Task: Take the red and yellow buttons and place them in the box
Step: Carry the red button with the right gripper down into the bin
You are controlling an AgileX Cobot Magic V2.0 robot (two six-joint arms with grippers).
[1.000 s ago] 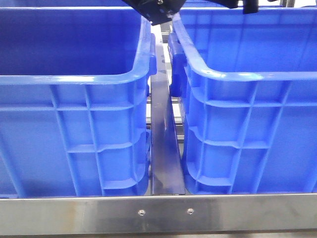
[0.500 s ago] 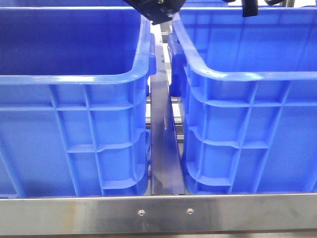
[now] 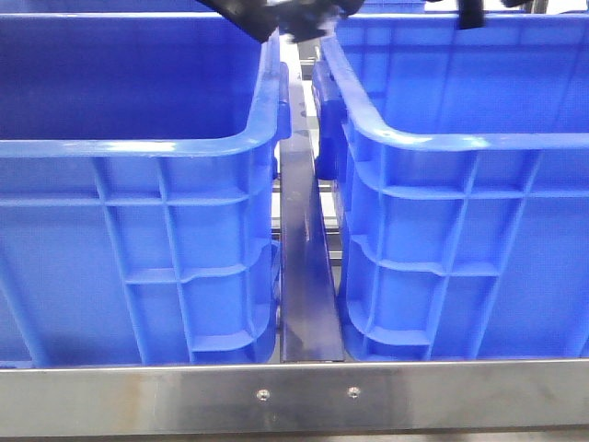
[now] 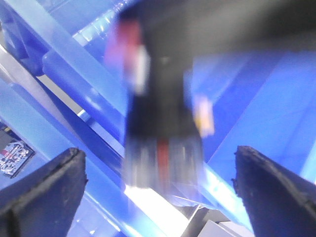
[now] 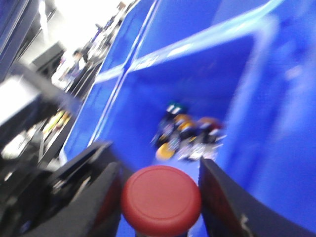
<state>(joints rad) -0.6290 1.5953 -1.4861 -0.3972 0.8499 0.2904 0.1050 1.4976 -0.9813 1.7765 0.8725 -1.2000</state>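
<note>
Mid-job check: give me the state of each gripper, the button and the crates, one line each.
Right gripper: shut on the red button, above a crate.
Left gripper: open, nothing between its fingers.
Pile of buttons: lying on the crate floor, blurred.
Left crate: upright, contents hidden.
Right crate: upright, contents hidden.

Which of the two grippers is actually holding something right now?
The right gripper: a red button sits clamped between its fingers above a blue box. The left gripper has wide-open fingers with nothing between them.
</note>
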